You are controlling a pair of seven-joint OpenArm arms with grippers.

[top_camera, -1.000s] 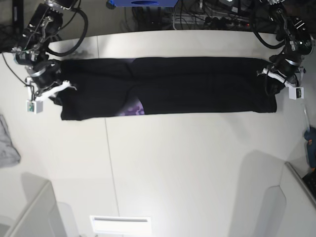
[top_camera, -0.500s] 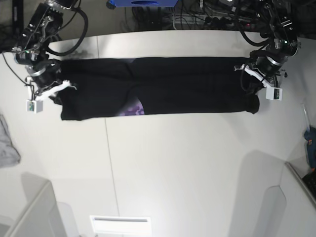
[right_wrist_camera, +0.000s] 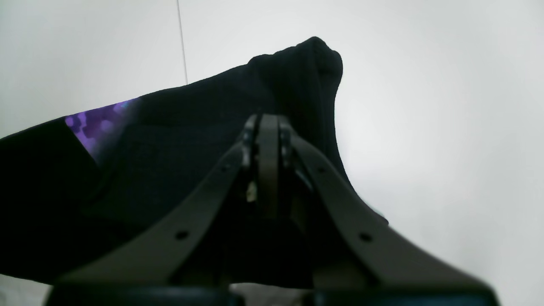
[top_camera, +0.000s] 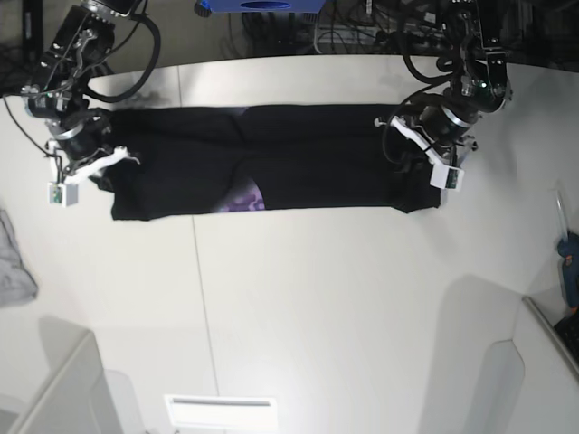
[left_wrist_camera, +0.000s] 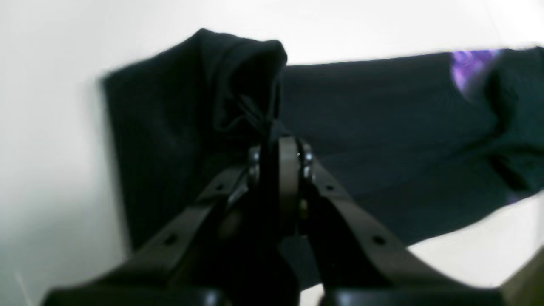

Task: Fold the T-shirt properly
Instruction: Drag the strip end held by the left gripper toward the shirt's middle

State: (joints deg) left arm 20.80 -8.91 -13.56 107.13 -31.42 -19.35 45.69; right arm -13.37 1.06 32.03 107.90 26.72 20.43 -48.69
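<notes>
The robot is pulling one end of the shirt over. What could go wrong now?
The left hand pinches only a small bunch of the T-shirt, so the cloth might slip out partway. The lifted end is already crumpled, so the fold may land wrinkled or crooked. The right hand grips the other end; if the cloth slips there, the whole shirt could slide along the table instead of folding.

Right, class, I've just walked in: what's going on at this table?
A two-armed robot is folding a black T-shirt stretched in a long band across the white table. The left gripper has one end pinched in shut jaws and lifted. The right gripper grips the opposite end. A purple print shows near the lower edge.
</notes>
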